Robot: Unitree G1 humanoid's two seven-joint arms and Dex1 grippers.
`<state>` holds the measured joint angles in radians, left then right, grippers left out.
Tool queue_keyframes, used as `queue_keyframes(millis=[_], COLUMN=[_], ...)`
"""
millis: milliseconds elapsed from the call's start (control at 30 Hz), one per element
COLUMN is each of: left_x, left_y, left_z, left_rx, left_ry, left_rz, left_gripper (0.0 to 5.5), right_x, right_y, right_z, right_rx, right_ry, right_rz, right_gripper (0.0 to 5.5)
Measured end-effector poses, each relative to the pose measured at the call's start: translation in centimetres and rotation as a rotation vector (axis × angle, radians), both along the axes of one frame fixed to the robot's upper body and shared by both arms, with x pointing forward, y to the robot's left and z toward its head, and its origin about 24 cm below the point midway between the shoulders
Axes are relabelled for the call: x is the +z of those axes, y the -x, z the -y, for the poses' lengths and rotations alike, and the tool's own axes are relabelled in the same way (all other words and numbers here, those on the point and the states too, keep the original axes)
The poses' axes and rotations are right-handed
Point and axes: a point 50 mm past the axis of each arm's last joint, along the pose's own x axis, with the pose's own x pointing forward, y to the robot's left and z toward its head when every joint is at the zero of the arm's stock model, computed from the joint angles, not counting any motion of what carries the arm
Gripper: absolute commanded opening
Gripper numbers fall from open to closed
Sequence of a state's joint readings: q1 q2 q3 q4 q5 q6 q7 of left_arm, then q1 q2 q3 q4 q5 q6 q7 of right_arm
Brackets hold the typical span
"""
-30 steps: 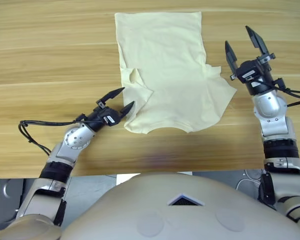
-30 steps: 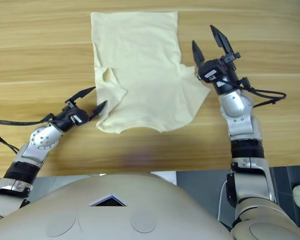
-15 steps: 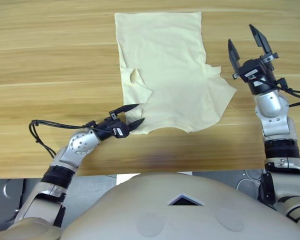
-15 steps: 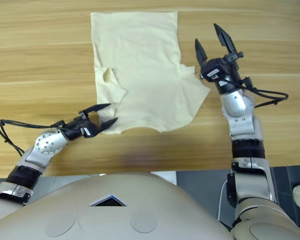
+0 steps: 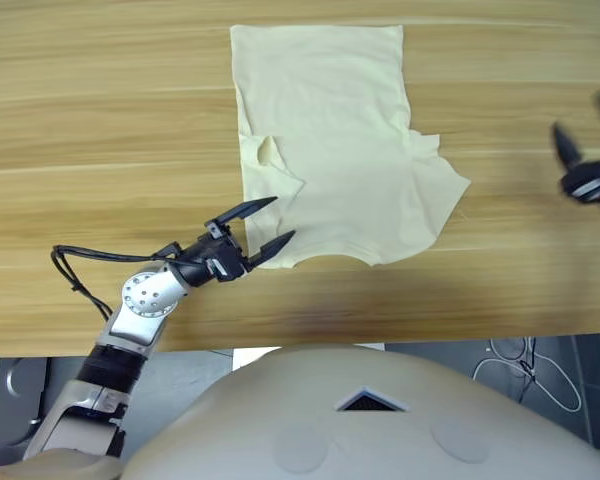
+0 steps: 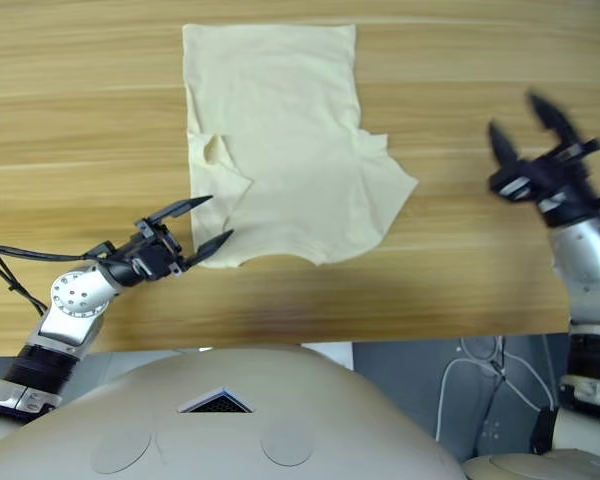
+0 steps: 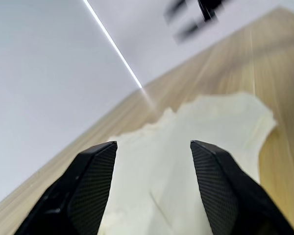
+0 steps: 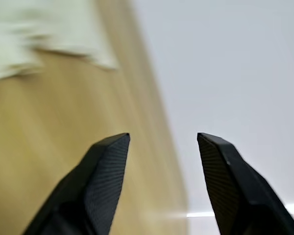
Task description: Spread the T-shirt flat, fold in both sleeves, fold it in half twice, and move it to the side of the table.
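A pale yellow T-shirt (image 5: 332, 140) lies on the wooden table (image 5: 100, 130), its hem at the far side and its collar toward me. Its left sleeve is folded in over the body; the right sleeve (image 5: 442, 185) sticks out to the right. My left gripper (image 5: 273, 222) stands open at the shirt's near left corner, one fingertip over the cloth and one at its near edge, with nothing held. The left wrist view looks across the T-shirt (image 7: 186, 142) between the open fingers (image 7: 90, 191). My right gripper (image 6: 530, 125) is open far off to the right, away from the shirt.
The table's near edge (image 5: 380, 345) runs just past the shirt's collar. Bare wood spreads to the left and right of the shirt. A black cable (image 5: 75, 270) loops beside my left forearm.
My right arm has swung away from the right sleeve to the far right. The left gripper has shifted slightly up onto the shirt's near left corner, still open.
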<state>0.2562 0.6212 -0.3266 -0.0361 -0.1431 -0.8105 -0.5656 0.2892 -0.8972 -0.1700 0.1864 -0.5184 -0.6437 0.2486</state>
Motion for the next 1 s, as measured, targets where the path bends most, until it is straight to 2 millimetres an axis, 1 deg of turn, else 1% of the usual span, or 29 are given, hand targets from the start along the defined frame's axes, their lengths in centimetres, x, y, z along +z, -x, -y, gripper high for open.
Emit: queue_keyframes(millis=[33, 67, 167, 267, 333, 400, 467, 533, 600, 767, 900, 1000], left_x=[0.4, 0.7, 1.6, 2.5, 3.4, 4.0, 3.9, 3.4, 3.1, 3.3, 3.1, 2.9], left_y=[0.2, 0.4, 0.4, 0.1, -1.0, -2.1, -2.7, -2.7, -2.7, -3.3, -3.4, -3.3], left_z=[0.1, 0.2, 0.1, -0.4, -1.4, -2.2, -2.6, -2.6, -2.6, -2.6, -2.3, -2.1], left_rx=[-0.011, -0.022, -0.026, 0.01, 0.126, 0.233, 0.295, 0.315, 0.335, 0.359, 0.354, 0.346], left_ry=[0.021, 0.033, 0.061, 0.103, 0.145, 0.185, 0.197, 0.173, 0.155, 0.175, 0.174, 0.164], left_rz=[0.009, 0.014, 0.041, 0.071, 0.121, 0.152, 0.161, 0.154, 0.15, 0.174, 0.169, 0.168], left_gripper=[2.8, 2.8, 2.8, 2.8, 2.8, 2.8, 2.8, 2.8, 2.8, 2.8, 2.8, 2.84], right_x=[-1.9, -2.8, -2.8, -3.1, -3.1, -3.3, -3.4, -3.7, -3.8, -4.3, -4.5, -4.6], right_y=[1.3, 1.9, 1.3, 0.7, 0.3, -0.7, -2.4, -3.4, -3.9, -4.9, -4.9, -4.9], right_z=[-0.1, 0.0, 0.0, -0.6, -1.0, -1.4, -2.3, -3.4, -3.7, -4.4, -4.4, -4.3], right_rx=[0.009, 0.007, 0.028, 0.057, 0.066, 0.066, 0.085, 0.114, 0.129, 0.131, 0.127, 0.127], right_ry=[0.044, 0.07, 0.131, 0.152, 0.157, 0.171, 0.183, 0.17, 0.172, 0.152, 0.144, 0.143], right_rz=[-0.117, -0.172, -0.193, -0.2, -0.193, -0.151, -0.107, -0.084, -0.067, -0.037, -0.027, -0.028], right_gripper=[2.58, 2.58, 2.58, 2.58, 2.58, 2.58, 2.58, 2.58, 2.58, 2.58, 2.58, 2.04])
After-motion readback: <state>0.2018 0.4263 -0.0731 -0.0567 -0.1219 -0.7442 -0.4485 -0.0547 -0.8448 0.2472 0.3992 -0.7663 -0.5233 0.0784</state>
